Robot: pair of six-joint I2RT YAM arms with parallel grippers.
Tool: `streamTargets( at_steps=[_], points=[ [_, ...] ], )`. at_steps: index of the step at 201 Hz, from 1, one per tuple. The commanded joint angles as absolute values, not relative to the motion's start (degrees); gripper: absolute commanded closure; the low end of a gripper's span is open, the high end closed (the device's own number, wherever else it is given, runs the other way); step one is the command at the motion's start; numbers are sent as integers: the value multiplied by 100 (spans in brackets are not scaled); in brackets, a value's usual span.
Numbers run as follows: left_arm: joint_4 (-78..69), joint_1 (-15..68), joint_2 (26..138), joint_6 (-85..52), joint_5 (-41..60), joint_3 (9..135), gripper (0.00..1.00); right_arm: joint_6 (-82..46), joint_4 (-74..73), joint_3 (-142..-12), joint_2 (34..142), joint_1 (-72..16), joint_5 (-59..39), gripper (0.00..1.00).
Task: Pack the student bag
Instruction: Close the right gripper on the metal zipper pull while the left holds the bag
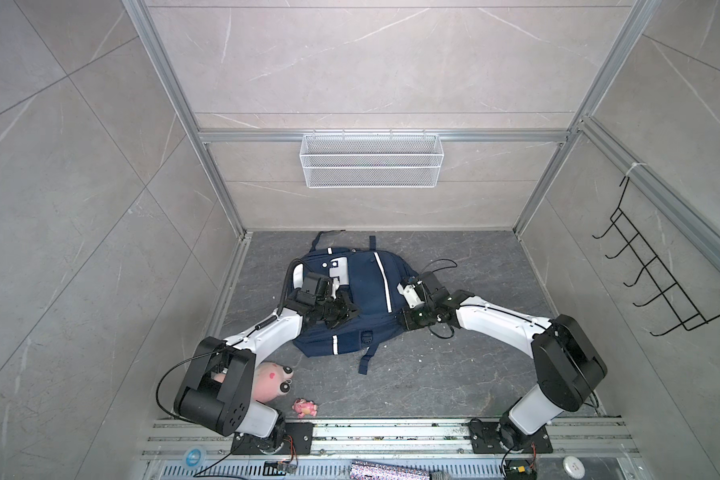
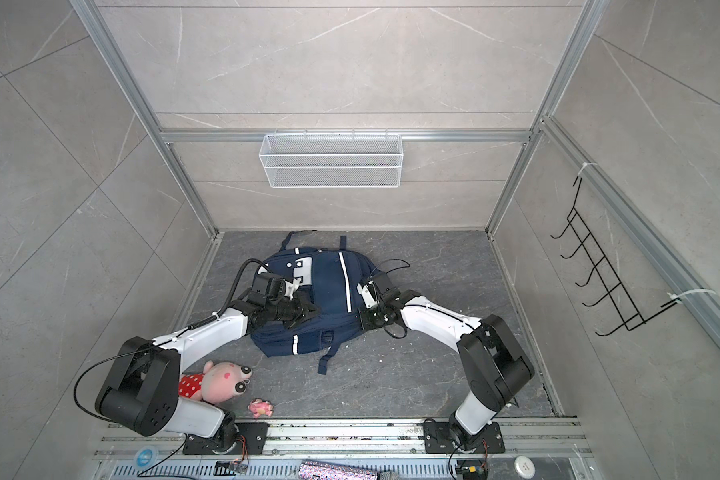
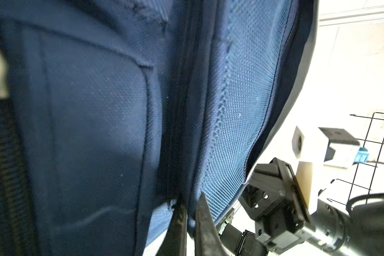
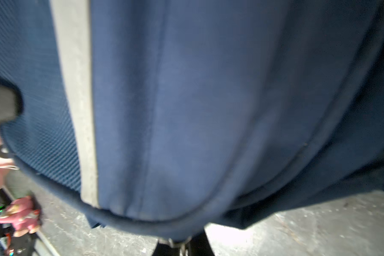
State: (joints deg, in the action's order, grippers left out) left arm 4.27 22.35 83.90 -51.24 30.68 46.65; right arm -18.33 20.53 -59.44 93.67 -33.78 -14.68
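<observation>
The large navy-blue fabric student bag (image 1: 366, 291) with white stripes lies flat in the middle of the dark grey marbled tabletop (image 1: 454, 374), towards the back wall, with straps trailing at front and back. My left gripper (image 1: 352, 311) sits on its left half. In the left wrist view my fingers (image 3: 205, 226) are pressed together on a fold of the blue fabric beside the zip line. My right gripper (image 1: 402, 322) meets the bag's right edge. In the right wrist view its tips are closed tight at the bag's piped rim, with a small greyish piece between them that I cannot make out.

Near my left arm's base lie a pink plush pig in a red dotted dress (image 2: 221, 382) and, just beside it, a small pink toy figure (image 1: 305, 408). A white wire-mesh basket (image 1: 371, 160) hangs on the back wall, and a black wire hook rack (image 1: 661, 266) on the right wall.
</observation>
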Motion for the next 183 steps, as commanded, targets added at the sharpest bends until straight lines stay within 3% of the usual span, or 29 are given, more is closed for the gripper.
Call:
streamTargets(
  at_steps=[1, 76, 183],
  points=[
    [1146, 1889, 8224, -4498, 2561, 4802, 100, -1663, 2666, -5961, 9071, -2866, -791, 100],
    [1479, 1886, 8125, -4134, 2399, 4802, 100, -534, 3589, -6370, 8893, -2865, -492, 100],
    [2428, 1881, 8187, -3122, 2160, 5330, 100, 229, 4852, -6627, 8503, -2863, 1221, 100]
  ],
)
